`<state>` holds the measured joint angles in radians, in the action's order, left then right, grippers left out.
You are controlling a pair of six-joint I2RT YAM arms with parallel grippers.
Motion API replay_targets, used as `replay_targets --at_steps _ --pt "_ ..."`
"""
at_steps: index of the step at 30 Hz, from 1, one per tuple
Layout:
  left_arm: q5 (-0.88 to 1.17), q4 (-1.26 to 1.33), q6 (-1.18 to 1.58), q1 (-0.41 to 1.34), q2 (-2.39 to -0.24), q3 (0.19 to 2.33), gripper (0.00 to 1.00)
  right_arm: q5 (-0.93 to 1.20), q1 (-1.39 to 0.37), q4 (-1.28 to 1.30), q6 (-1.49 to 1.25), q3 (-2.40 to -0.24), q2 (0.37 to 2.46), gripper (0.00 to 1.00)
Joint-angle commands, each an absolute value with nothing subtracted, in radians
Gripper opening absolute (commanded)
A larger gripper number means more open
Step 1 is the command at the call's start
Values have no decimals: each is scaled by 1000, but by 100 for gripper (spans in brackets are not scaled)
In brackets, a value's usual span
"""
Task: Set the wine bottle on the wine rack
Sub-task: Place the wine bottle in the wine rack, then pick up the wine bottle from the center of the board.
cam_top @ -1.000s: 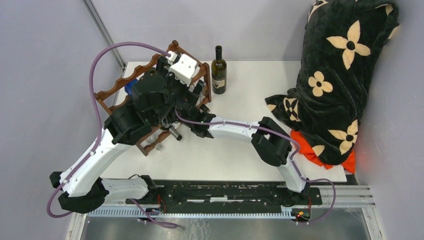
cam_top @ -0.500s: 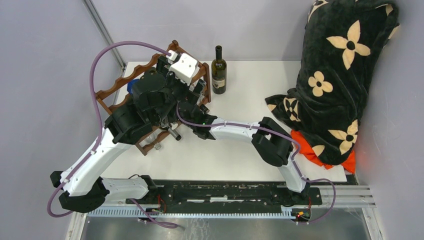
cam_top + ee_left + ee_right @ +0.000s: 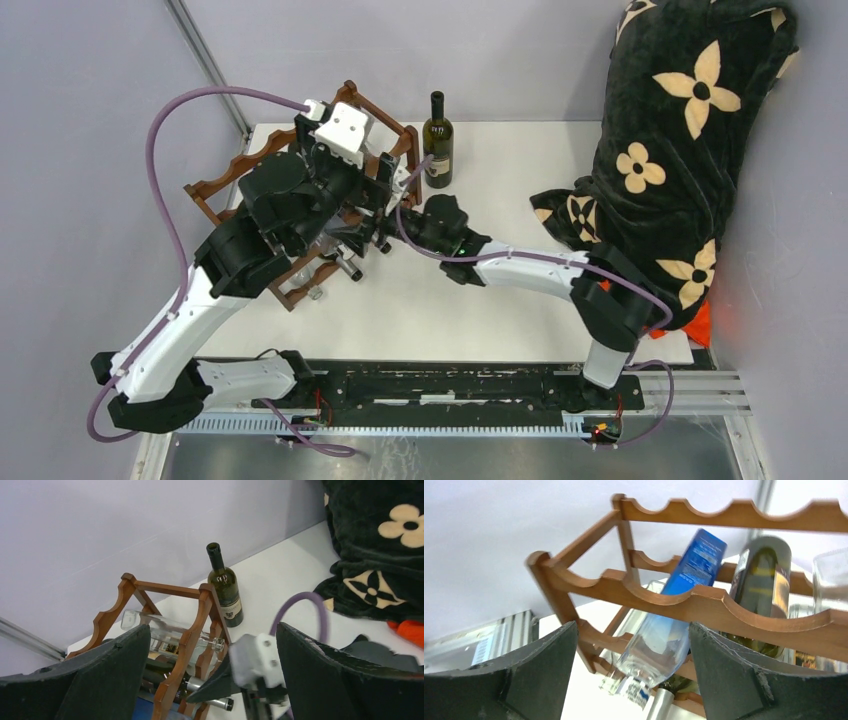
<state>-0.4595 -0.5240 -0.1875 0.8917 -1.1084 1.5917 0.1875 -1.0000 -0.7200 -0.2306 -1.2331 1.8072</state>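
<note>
Wine rack: the wine rack [image 3: 167,587] stands on the far left part of the white table [image 3: 520,170], under both arms' wrists.
Upright wine bottle: the upright wine bottle [image 3: 437,145], dark green with a pale label, stands on the table just right of the rack's far right post, near the far edge, not in the rack.
Bottles in rack: a blue-labelled clear bottle [image 3: 674,615] and a dark green bottle [image 3: 759,590] lie side by side in the scallops, and a clear glass bottle [image 3: 165,630] lies on the upper rails.
Left gripper: the left gripper [image 3: 212,645] hangs above the rack with its fingers spread fully apart, holding nothing.
Right gripper: the right gripper [image 3: 631,627] faces the rack's near side with its fingers wide apart; nothing sits between them.
Right side: a black flowered blanket [image 3: 680,150] is heaped against the far right wall over an orange cloth [image 3: 625,290].
</note>
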Motion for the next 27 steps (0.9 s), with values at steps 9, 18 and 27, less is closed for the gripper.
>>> replay_targets --at_steps 9,18,27 --pt "-428 -286 -81 890 -1035 1512 100 603 -815 -751 144 -949 1465 94" --pt "-415 -207 -58 890 -1058 1446 100 592 -603 -603 204 -954 1393 98" --pt "-416 -164 -21 890 -1113 1400 100 579 -424 -536 220 -1125 1526 98"
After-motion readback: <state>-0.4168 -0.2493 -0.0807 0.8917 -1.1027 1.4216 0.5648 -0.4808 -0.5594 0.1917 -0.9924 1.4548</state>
